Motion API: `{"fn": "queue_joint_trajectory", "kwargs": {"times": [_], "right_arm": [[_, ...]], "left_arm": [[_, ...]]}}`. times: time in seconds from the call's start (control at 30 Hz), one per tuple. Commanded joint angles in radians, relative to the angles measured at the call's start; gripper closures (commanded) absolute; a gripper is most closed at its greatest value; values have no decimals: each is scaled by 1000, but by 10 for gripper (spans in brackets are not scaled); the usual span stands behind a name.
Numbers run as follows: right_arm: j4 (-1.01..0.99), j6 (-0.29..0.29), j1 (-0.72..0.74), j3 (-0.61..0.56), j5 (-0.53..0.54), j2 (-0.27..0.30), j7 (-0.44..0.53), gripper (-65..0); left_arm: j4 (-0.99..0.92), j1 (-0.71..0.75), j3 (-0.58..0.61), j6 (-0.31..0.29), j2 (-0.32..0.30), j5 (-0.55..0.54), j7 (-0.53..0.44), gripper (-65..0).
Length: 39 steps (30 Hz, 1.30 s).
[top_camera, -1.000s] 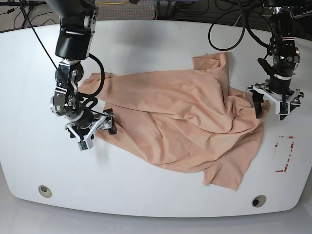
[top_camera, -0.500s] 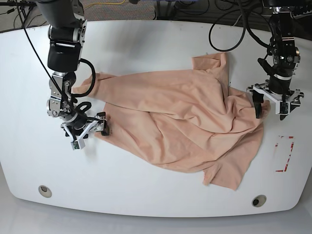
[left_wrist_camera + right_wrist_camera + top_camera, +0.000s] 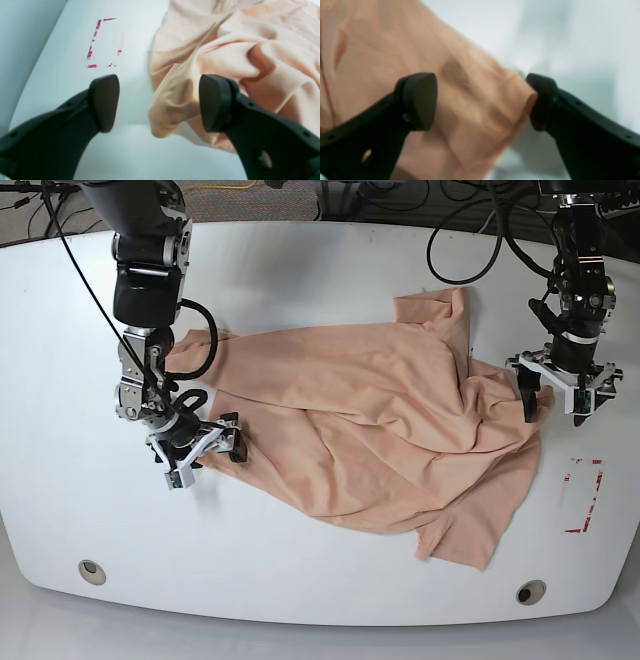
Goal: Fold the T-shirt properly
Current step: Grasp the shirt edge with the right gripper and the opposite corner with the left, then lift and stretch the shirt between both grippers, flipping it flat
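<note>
The peach T-shirt [image 3: 380,420] lies crumpled across the middle of the white table [image 3: 320,580], with no print showing. My left gripper [image 3: 556,402] stands open at the shirt's right edge. In the left wrist view its open jaws [image 3: 160,102] straddle a rounded fold of the T-shirt [image 3: 250,50]. My right gripper [image 3: 205,458] is open at the shirt's left edge. In the blurred right wrist view the T-shirt [image 3: 382,50] fills the gap of the right gripper [image 3: 480,100], and its hem brushes the right fingertip [image 3: 540,100].
A red-marked rectangle [image 3: 583,495] sits on the table right of the shirt and shows in the left wrist view as the red marks [image 3: 105,42]. Two round holes [image 3: 92,571] [image 3: 531,592] lie near the front edge. Black cables [image 3: 470,240] hang behind.
My right gripper swung left off the shirt's edge, then came back right and slightly down onto it. The left arm and the shirt's right side stayed still.
</note>
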Motion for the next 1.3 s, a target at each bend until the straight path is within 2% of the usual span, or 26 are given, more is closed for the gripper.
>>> {"fn": "queue_joint_trajectory", "kwargs": {"times": [0.0,0.13,0.23,0.43,0.47,0.67,0.77,0.87,1.03,1.17,1.27], "right_arm": [[9,6,13,1,-4,0,-25,-517],[9,6,6,2,-4,0,-25,-479],[9,6,4,2,-4,0,-22,-360],[18,6,4,2,-4,1,-22,-36],[26,6,3,2,-4,1,-23,-3],[121,6,-31,1,-6,0,-65,-5],[196,6,-45,1,-6,-2,-108,0],[271,6,-79,1,-6,-3,-140,0],[343,6,-105,1,-4,-11,-169,0],[377,6,-122,1,-4,-13,-177,0],[392,6,-139,1,-4,-14,-177,0]], "left_arm": [[14,-9,-7,5,-13,-3,-28,-458],[14,-9,-7,5,-13,-3,-28,-458],[14,-9,-7,5,-13,-2,-28,-458],[12,-9,-7,5,-13,-2,-28,-458],[12,-9,-7,5,-13,-2,-28,-458],[11,-11,-7,5,-13,-2,-28,-462],[3,-17,-7,5,-13,-2,-28,-500],[-11,-62,-9,5,-13,-2,-20,-567],[-32,-128,-44,5,-8,-6,61,-643],[-40,-191,-115,-1,21,-26,127,-650],[-70,-252,-148,-43,24,-57,175,-650]]}}
